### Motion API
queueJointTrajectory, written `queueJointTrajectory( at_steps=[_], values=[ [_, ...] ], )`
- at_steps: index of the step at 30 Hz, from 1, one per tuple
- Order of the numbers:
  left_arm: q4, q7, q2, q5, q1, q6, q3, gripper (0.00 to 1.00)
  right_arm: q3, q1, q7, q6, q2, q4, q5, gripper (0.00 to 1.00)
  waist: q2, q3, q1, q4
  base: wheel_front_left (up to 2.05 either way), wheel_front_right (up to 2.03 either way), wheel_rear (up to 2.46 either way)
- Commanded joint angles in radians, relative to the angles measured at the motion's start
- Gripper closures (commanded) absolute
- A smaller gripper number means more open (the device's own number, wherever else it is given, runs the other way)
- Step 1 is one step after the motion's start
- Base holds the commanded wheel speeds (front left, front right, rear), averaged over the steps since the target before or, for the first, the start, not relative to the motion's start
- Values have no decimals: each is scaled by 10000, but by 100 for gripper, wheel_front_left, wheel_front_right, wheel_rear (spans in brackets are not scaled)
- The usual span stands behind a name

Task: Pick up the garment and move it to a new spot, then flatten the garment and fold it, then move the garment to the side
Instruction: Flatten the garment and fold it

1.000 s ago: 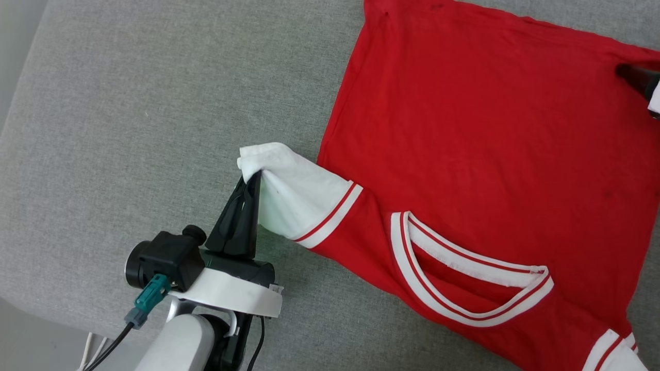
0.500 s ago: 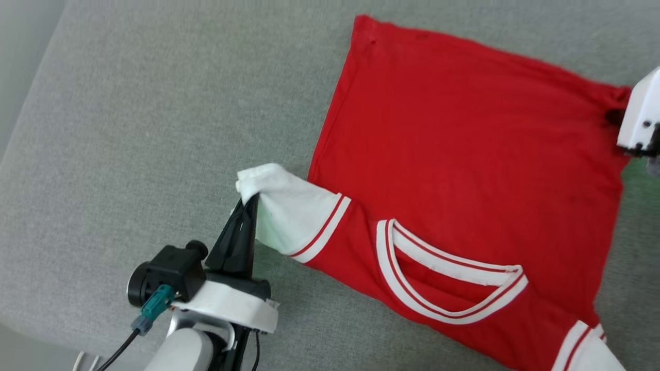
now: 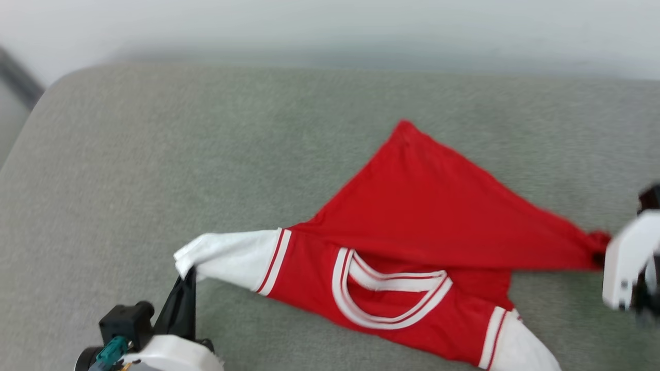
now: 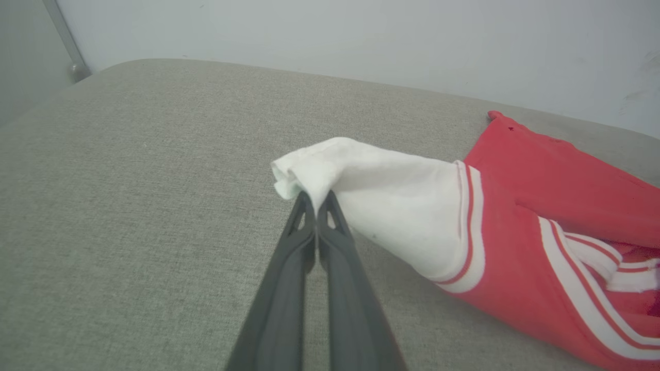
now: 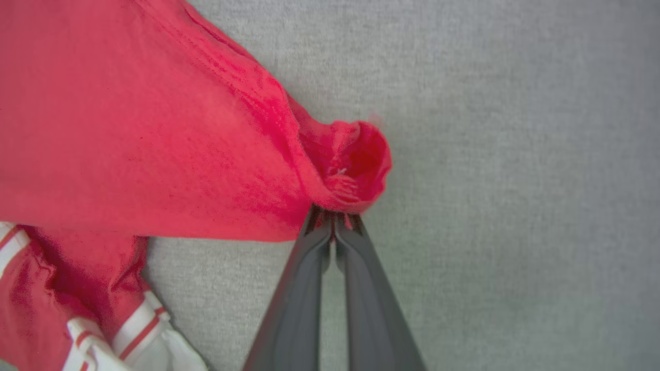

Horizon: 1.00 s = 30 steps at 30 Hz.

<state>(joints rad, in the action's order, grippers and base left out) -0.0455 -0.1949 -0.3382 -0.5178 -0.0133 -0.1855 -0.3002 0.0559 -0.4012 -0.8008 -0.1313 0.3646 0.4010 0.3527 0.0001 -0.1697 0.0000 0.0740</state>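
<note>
My left jaws clamp the white sleeve of the garment, right jaws its red corner. Pick-up underway, I judge; relocating, flattening, folding, setting aside remain.

It looked like a plain indoor room, more test space than lived-in home, though that could not be settled. A wide pad covered in grey woven fabric, rounded at its corners, carried the garment. Behind the pad stood a bare pale wall; past the pad's far left corner rose a slanting grey metal bar.
</note>
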Motion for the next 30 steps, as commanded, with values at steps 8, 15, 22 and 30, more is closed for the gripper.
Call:
queueJointTrajectory(
  at_steps=[8,15,22,30],
  values=[
    [12,299,-204,-430,-924,-273,344,100,1682,4608,-289,9,-1447,-2837,-76,100,-1,1260,0,-1111,0,0,0],
    [12,458,-294,-552,-1096,-272,308,100,2277,6888,-414,9,-2953,-4032,-245,67,-1,1414,0,-1295,0,0,0],
    [184,542,-384,-488,-841,-249,233,100,1972,6516,1666,9,-3102,-4523,-424,0,-1,1244,0,-1284,0,0,0],
    [426,459,-291,-387,-337,-217,113,100,1627,4606,4984,7,-2677,-3731,-229,0,-1,757,0,-967,0,0,0]
  ],
)
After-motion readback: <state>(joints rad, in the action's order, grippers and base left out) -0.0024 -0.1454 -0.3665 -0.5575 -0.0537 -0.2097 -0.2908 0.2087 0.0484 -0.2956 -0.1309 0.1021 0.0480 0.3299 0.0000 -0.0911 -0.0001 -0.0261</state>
